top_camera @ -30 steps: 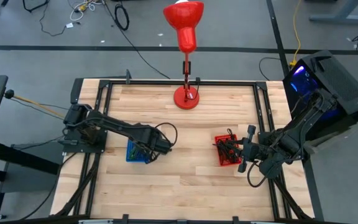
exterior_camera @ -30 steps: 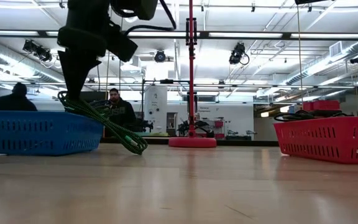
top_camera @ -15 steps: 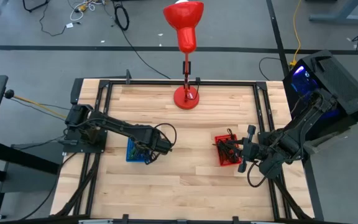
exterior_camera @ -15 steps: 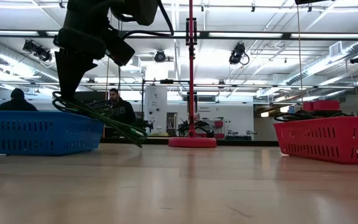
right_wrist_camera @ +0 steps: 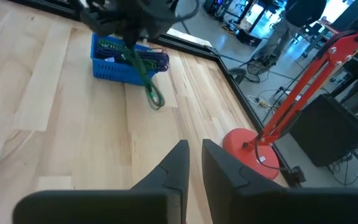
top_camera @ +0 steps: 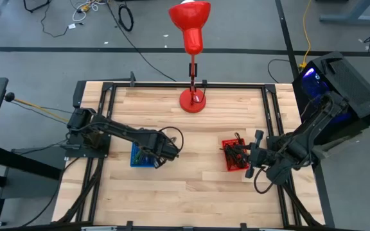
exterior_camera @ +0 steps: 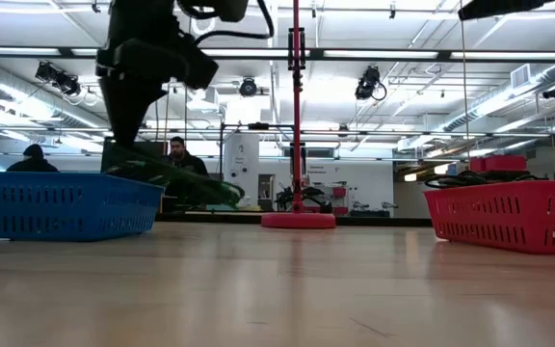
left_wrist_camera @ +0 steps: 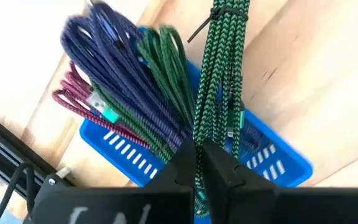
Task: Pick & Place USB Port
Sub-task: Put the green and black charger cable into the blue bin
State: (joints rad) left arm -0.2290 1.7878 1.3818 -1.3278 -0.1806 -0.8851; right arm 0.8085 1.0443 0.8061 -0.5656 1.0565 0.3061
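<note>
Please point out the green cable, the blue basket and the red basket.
green cable (left_wrist_camera: 219, 93), left wrist view, on its braided bundle.
blue basket (exterior_camera: 61, 204), low view, on its front wall.
red basket (exterior_camera: 509, 214), low view, on its front wall.
</note>
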